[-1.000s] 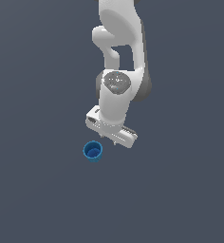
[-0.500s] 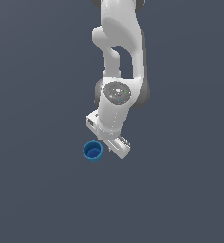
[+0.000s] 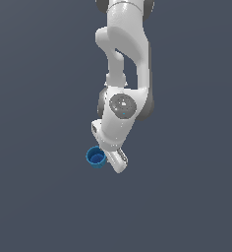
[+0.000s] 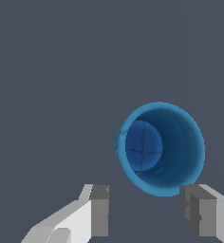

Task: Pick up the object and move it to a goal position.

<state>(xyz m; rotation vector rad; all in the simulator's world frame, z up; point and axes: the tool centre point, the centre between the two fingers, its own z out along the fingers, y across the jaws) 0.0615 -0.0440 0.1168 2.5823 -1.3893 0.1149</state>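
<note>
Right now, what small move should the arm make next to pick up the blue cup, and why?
Probably ease forward until the fingers straddle the blue cup. In the wrist view the cup stands upright beyond the open fingertips, not yet between them, so closing now would likely miss.

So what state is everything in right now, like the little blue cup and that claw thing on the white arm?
Small bright blue round cup: upright on the grey floor, mouth open toward the wrist camera, hollow and empty, not held.
White arm's pincer: open, its two fingers apart with nothing between them, close to the cup's rim.
White robot arm: bent down over the cup, beside it in the exterior view.
</note>
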